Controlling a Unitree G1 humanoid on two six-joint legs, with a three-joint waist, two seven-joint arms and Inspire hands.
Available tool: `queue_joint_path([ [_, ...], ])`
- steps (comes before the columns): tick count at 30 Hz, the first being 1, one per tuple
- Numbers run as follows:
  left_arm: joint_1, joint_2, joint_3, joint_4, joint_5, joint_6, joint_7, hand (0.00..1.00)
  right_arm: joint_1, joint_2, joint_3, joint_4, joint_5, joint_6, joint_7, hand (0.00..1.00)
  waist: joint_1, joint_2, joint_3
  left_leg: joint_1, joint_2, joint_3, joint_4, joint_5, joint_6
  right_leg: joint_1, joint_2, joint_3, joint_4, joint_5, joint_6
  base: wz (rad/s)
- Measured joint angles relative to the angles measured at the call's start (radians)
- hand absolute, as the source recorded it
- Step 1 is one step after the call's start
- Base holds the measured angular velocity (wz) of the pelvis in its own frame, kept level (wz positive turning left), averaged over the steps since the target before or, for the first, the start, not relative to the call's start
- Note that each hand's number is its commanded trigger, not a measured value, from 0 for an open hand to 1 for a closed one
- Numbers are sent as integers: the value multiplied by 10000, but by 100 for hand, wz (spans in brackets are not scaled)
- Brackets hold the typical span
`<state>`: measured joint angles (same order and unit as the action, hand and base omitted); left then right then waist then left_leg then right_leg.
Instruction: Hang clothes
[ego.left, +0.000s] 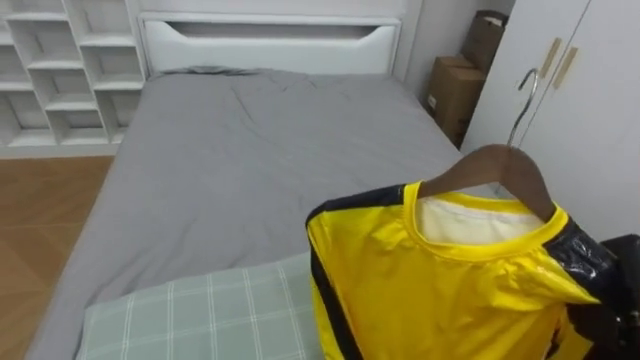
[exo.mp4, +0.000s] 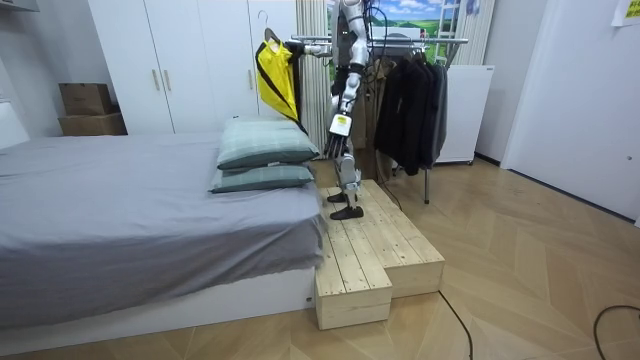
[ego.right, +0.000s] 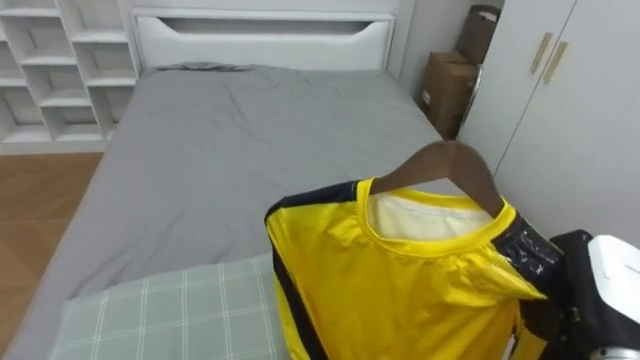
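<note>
Grey bedding covers the bed (ego.left: 250, 170), a checked pillow (ego.left: 210, 310) nearest. On the robot's right the yellow shirt (ego.left: 430, 290) sits on a wooden hanger (ego.left: 500, 168), its hook free before the wardrobe (ego.left: 590, 90). The right robot hand (ego.right: 585, 300) lies by the shirt's shoulder; it is shut, gripping the shirt and hanger, while the left robot hand (exo.mp4: 339, 130) at the robot's side is open and empty. Dressing the hanger looks done; next the hook must go over the rail of the clothes rack (exo.mp4: 400, 42), clear of the dark clothes (exo.mp4: 405, 105).
</note>
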<state>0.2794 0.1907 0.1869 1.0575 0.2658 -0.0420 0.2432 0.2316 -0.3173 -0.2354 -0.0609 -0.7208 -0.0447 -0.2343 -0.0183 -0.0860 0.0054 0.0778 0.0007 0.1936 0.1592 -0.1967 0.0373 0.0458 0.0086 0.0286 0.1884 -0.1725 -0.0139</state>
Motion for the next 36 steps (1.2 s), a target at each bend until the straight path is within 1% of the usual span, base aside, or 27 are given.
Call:
queue_joint_path([
  [3,-197,24,-65,36,2,15,-174,0,56,-1,196,0,-327,2,-199,100,-30,-33,12,-111,36,147,-3,-10,12,-163,1,24,7,69,5,-16],
  [6,-524,64,-289,98,44,167,-299,0,61,3,199,-1,-785,2,-475,100,-155,-45,10,-340,33,293,25,-34,49,-518,4,153,204,87,16,-15],
  [8,-580,148,-488,248,60,245,-349,0,64,8,232,-52,-1078,4,-520,100,-158,-60,14,-391,57,488,25,-45,65,-717,32,298,352,88,17,-30],
  [10,-574,243,-560,327,60,318,-381,0,103,25,291,-284,-1088,0,-521,100,-144,-97,1,-391,152,931,34,-116,64,-982,125,641,450,134,46,-51],
  [11,-577,259,-586,385,62,347,-381,0,122,31,290,-379,-1089,-6,-535,100,-157,-95,3,-389,201,1039,59,-141,59,-1033,150,697,490,144,46,-60],
  [13,-590,315,-646,677,99,408,-396,0,170,132,291,-772,-1186,-100,-580,100,-185,-94,2,-270,302,1638,81,-247,33,-1263,239,747,574,187,17,-72],
  [14,-596,329,-651,737,99,426,-402,0,169,154,304,-918,-1235,-122,-587,100,-159,-87,5,-251,352,1859,84,-284,18,-1368,268,613,628,240,-8,-105],
  [15,-587,378,-667,849,97,492,-412,0,162,184,347,-1173,-1358,-228,-642,100,-102,-97,18,-195,458,2357,88,-333,-31,-1551,257,-227,653,373,-147,-133],
  [16,-568,410,-728,976,88,640,-416,0,163,185,413,-1336,-1495,-323,-780,100,-35,-86,29,-99,562,2903,92,-403,-84,-1667,165,-1165,653,496,-317,-138],
  [17,-567,430,-728,1083,85,722,-416,0,165,186,514,-1431,-1546,-327,-867,100,-27,-69,51,-22,596,3165,93,-440,-105,-1686,139,-1602,650,539,-385,-136],
  [18,-541,433,-741,1205,29,906,-415,0,166,194,669,-1487,-1734,-306,-1096,100,-16,-19,99,195,673,3683,86,-544,-159,-1675,135,-2192,664,593,-475,-122],
  [19,-516,438,-866,1275,-37,1081,-404,0,166,196,795,-1490,-1906,-302,-1295,100,-32,1,141,324,749,4117,114,-663,-202,-1684,145,-2541,727,607,-507,-109],
  [20,-522,445,-948,1354,-89,1156,-397,0,164,197,884,-1490,-1949,-286,-1362,100,-43,27,144,364,765,4256,123,-695,-211,-1670,148,-2512,775,612,-519,-75],
  [21,-582,450,-979,1435,-206,1321,-397,0,165,219,990,-1486,-1936,-286,-1411,100,-172,39,148,411,764,4411,116,-708,-220,-1735,150,-2546,883,610,-521,-49],
  [22,-608,479,-1186,1427,-269,1484,-398,0,149,254,1075,-1479,-1908,-271,-1427,100,-190,23,147,463,765,4634,121,-717,-236,-1826,161,-2532,897,637,-566,-45],
  [23,-624,485,-1286,1424,-305,1565,-398,0,128,275,1131,-1475,-1911,-264,-1438,100,-234,9,152,504,769,4723,138,-727,-252,-1844,171,-2512,908,649,-586,-43],
  [25,-675,485,-1366,1420,-306,1839,-398,0,61,414,1390,-1456,-1950,-284,-1461,100,-289,-18,169,517,913,4988,423,-881,-308,-1874,254,-2497,976,644,-628,-31],
  [26,-682,490,-1365,1420,-307,1905,-397,0,21,426,1457,-1457,-1979,-291,-1460,100,-277,-22,169,508,968,5055,552,-946,-331,-1885,272,-2511,1049,631,-658,-26],
  [28,-686,512,-1311,1401,-289,2035,-356,0,-51,421,1537,-1482,-2010,-448,-1511,100,-279,-22,168,392,1293,5161,1346,-1341,-434,-1940,339,-2523,1403,409,-927,-23],
  [29,-682,527,-1310,1402,-289,2051,-335,0,-64,418,1538,-1489,-2010,-482,-1537,100,-266,-23,168,363,1397,5187,1582,-1454,-468,-1984,341,-2575,1502,309,-990,-19],
  [30,-672,540,-1334,1407,-292,2160,-281,0,-107,417,1588,-1505,-2010,-507,-1622,100,-284,-13,174,340,1603,5257,2052,-1692,-542,-2015,338,-2772,1791,80,-1102,-21],
  [31,-674,548,-1356,1409,-301,2340,-207,0,-156,404,1738,-1516,-2011,-503,-1771,100,-331,2,173,333,1819,5336,2535,-1881,-637,-2021,397,-2725,2019,-138,-1176,-23],
  [32,-674,552,-1357,1411,-300,2410,-135,0,-174,401,1803,-1536,-2011,-528,-1812,100,-341,-2,171,325,1923,5351,2852,-1946,-692,-2041,455,-2586,2126,-247,-1210,-33],
  [33,-672,571,-1359,1422,-300,2536,-36,0,-197,385,1981,-1560,-2006,-545,-1907,100,-306,-16,159,199,2169,5406,3617,-1980,-736,-2071,654,-2198,2282,-484,-1197,-63],
  [34,-626,567,-1369,1433,-302,2643,54,0,-329,348,2235,-1560,-1998,-534,-1940,100,-183,28,184,-115,2506,5041,4787,-1831,-690,-2075,807,-1824,2370,-521,-1293,-84],
  [35,-548,554,-1381,1445,-303,2695,80,0,-441,331,2395,-1560,-1992,-551,-1941,100,-106,22,181,-332,2591,4592,5391,-1612,-698,-2085,877,-1561,2442,-520,-1342,-114],
  [36,-428,479,-1361,1481,-301,2803,84,0,-559,329,2577,-1564,-2003,-653,-1959,100,-65,78,184,-919,2560,3438,6345,-1094,-640,-1950,1009,-1057,2458,-477,-1430,-120],
])
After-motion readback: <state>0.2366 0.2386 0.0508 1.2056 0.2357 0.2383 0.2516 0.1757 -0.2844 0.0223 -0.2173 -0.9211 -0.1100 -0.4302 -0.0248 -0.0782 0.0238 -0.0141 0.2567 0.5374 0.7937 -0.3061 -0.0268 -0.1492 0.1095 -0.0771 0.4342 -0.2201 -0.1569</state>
